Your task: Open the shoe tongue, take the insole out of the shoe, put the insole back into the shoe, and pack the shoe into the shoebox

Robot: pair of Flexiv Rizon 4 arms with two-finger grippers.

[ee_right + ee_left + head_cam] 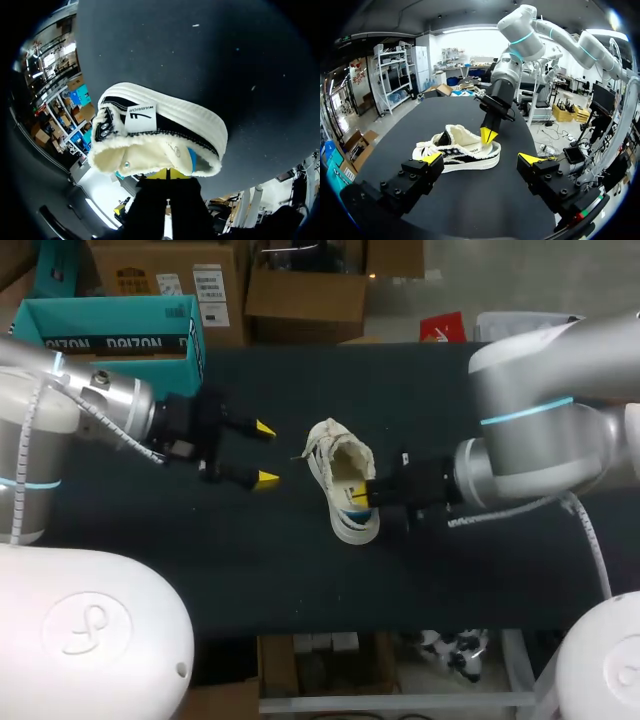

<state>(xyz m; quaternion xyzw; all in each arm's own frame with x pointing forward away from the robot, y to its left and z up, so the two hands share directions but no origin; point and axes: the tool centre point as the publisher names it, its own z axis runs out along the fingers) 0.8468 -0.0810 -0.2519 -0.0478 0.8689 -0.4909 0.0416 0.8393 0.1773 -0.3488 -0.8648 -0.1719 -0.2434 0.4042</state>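
You have a dark, matte surface (300,580) spanning the work area; one white shoe (343,480) with black side panels and a fleecy lining stands on it on its sole, near the middle, opening upward; its toe points toward the far edge, its heel toward the near edge; a few pale specks (196,25) dot the top; a teal box (110,335) sits at the far left corner, though you cannot tell whether it rests on the surface or just behind it.
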